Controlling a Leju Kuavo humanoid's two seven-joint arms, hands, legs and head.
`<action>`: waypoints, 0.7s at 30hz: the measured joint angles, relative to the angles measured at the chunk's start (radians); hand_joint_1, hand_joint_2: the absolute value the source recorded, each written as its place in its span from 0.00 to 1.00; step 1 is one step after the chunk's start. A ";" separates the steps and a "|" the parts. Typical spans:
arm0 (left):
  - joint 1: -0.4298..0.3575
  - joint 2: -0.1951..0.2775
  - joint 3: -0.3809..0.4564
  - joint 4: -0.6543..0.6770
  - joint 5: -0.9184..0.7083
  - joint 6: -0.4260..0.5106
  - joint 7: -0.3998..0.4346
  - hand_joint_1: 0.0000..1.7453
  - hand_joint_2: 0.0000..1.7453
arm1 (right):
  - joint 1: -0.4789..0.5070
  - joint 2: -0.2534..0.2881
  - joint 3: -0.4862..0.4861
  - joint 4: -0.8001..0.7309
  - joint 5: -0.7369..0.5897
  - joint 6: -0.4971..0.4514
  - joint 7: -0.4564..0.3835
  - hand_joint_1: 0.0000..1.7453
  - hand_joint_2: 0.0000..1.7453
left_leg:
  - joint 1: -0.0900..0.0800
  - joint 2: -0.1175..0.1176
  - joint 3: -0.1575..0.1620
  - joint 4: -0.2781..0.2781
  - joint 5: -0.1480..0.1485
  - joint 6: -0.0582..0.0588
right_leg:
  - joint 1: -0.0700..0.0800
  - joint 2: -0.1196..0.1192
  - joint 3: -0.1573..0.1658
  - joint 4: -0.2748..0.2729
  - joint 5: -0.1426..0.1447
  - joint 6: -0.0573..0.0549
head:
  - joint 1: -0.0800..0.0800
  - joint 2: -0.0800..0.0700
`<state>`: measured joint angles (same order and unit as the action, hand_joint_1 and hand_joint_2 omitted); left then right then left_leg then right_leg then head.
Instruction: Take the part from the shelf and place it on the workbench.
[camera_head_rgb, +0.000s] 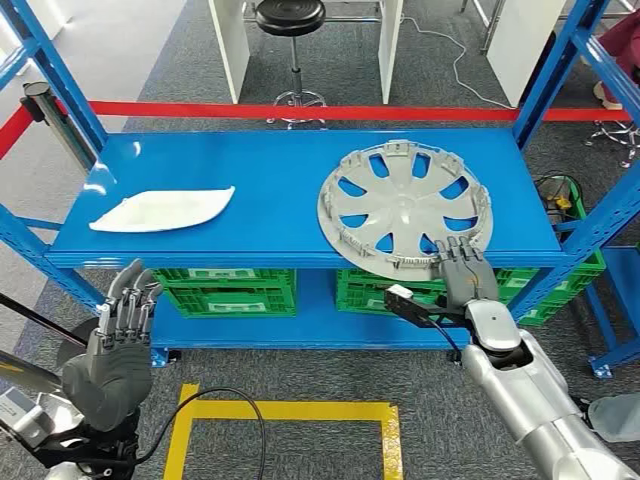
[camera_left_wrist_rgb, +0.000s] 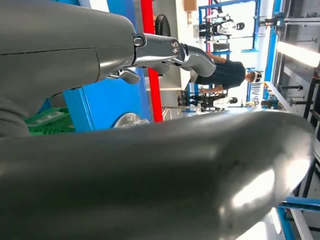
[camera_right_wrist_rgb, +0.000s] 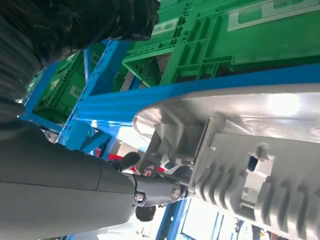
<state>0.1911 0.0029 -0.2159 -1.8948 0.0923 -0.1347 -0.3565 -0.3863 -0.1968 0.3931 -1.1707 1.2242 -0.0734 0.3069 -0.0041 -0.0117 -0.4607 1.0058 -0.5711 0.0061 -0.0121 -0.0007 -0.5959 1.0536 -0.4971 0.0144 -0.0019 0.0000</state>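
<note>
Floor: grey carpet with a yellow taped rectangle (camera_head_rgb: 287, 415) nearest the robot.

Left hand (camera_head_rgb: 121, 340): raised in front of the shelf, below its front edge; fingers upright and apart, holding nothing, touching nothing.

Right hand (camera_head_rgb: 460, 275): at the front edge of the shelf, fingers laid over the near rim of the part; the right wrist view shows the thumb clear of the rim, so the part is not pinched between thumb and fingers.

Shelf (camera_head_rgb: 264, 215): blue steel deck on blue uprights. Green crates (camera_head_rgb: 226, 292) on the lower level beneath it.

Part (camera_head_rgb: 404, 205): silver wheel cover with spoke openings, lying on the right half of the shelf deck, its near rim overhanging the front edge.

White curved piece (camera_head_rgb: 162, 212): lying flat on the left half of the deck, well apart from the part.

Beyond: red barrier tape (camera_head_rgb: 302, 110) stretched behind the shelf; a black stool (camera_head_rgb: 290, 20) between white panels (camera_head_rgb: 230, 45).
</note>
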 joint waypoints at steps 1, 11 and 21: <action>0.000 0.000 0.000 0.000 0.000 0.000 0.000 0.00 0.00 | -0.002 0.002 0.002 0.001 0.003 0.000 0.000 0.00 1.00 | 0.000 0.000 0.000 0.000 0.000 0.000 | 0.000 0.000 0.000 0.000 0.000 0.000 | 0.000 0.000; -0.001 0.002 0.000 0.000 0.000 -0.010 0.000 0.00 0.00 | -0.044 0.051 0.051 0.013 0.039 0.016 0.003 0.00 1.00 | 0.000 0.000 0.000 0.000 0.000 0.000 | 0.000 0.000 0.000 0.000 0.000 0.000 | 0.000 0.000; 0.000 -0.008 0.017 0.000 -0.002 -0.023 0.012 0.00 0.00 | -0.100 0.121 0.115 0.055 0.058 0.040 0.003 0.00 1.00 | 0.000 0.002 0.000 0.000 0.001 -0.001 | 0.000 0.000 0.000 0.001 0.000 0.000 | 0.000 0.000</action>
<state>0.1911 -0.0049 -0.1990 -1.8949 0.0906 -0.1576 -0.3446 -0.4868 -0.0760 0.5081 -1.1160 1.2826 -0.0339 0.3101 -0.0039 -0.0102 -0.4606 1.0058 -0.5701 0.0054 -0.0119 -0.0003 -0.5960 1.0542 -0.4971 0.0143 -0.0019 0.0000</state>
